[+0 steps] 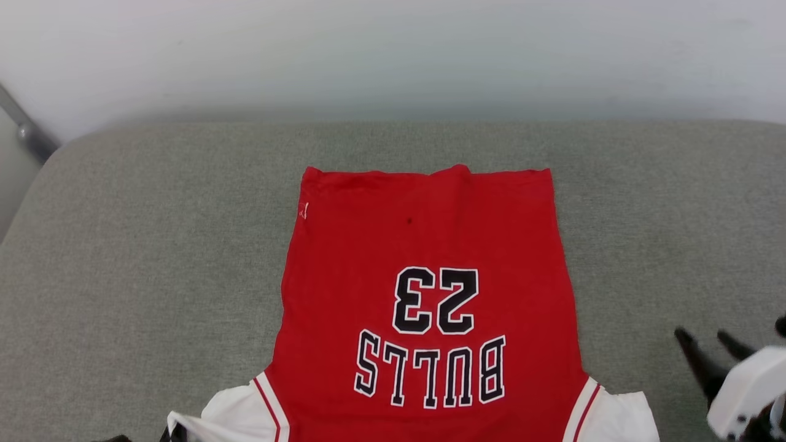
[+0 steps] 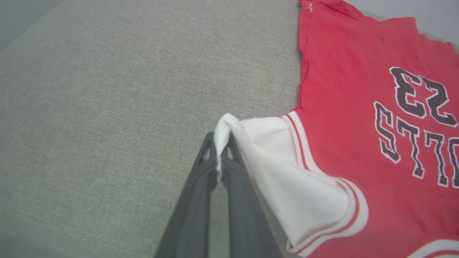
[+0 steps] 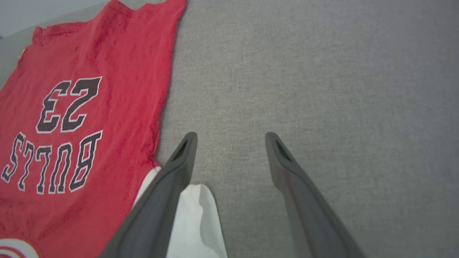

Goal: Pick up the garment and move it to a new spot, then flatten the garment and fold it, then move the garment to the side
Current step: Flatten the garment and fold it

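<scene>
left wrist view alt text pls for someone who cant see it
The left gripper is shut on the bunched white sleeve of the red jersey shirt, which lies spread on a grey fabric surface. Its black lettering shows at the right.

Garment (image 1: 430, 233): "BULLS 23" (inverted); hem logo (image 1: 303, 210) unclear.

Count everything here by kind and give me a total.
Jerseys: 1, the red jersey
Grippers: 2, the left gripper shut on the jersey's white sleeve, the right gripper open
Table tops: 1, the grey fabric-covered table top under the jersey
Total: 4
</scene>
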You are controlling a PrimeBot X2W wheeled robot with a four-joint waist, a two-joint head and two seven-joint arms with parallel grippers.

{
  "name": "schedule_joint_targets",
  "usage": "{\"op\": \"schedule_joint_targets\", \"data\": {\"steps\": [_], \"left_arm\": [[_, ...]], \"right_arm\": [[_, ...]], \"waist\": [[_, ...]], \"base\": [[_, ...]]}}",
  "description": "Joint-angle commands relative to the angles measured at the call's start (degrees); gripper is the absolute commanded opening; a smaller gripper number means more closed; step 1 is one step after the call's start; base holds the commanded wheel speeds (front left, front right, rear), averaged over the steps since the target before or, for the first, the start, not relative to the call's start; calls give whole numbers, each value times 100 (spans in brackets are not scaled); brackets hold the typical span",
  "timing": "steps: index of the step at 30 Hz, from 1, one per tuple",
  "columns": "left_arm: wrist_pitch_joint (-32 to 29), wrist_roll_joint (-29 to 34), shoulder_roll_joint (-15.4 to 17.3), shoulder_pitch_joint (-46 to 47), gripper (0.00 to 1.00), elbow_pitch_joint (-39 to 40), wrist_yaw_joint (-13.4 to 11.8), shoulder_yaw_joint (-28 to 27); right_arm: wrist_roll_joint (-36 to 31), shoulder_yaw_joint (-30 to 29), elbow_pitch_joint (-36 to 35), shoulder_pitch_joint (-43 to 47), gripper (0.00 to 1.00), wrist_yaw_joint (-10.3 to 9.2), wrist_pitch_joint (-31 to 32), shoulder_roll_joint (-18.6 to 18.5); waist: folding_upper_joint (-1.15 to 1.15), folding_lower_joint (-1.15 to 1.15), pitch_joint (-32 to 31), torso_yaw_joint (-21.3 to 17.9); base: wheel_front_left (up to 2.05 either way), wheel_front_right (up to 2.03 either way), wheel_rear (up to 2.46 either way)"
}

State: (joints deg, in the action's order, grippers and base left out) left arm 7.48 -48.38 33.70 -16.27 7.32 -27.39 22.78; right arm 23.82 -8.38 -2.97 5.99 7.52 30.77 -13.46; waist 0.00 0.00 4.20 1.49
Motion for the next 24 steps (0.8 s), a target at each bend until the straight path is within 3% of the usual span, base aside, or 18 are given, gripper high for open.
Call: {"op": "schedule_joint_targets", "data": {"steps": [1, 8, 14, 24], "left_arm": [[62, 102, -46, 227, 0, 90, 13, 27], [190, 416, -355, 972, 0, 273, 119, 320], [344, 705, -686, 1581, 0, 275, 235, 602], [535, 889, -1106, 2058, 0, 222, 438, 857]], "right_arm": [[102, -148, 215, -628, 100, -6, -117, -23], [329, -188, 1749, -2835, 100, -6, 124, -316], [177, -129, 2950, -4431, 100, -5, 1202, -657], [-339, -29, 3680, -5821, 100, -5, 2485, -746]], "waist": [[0, 0, 352, 162], [0, 0, 1113, 619], [0, 0, 1660, 1112], [0, 0, 2212, 1585]], "base": [[0, 0, 0], [0, 0, 0], [0, 0, 0], [0, 0, 0]]}}
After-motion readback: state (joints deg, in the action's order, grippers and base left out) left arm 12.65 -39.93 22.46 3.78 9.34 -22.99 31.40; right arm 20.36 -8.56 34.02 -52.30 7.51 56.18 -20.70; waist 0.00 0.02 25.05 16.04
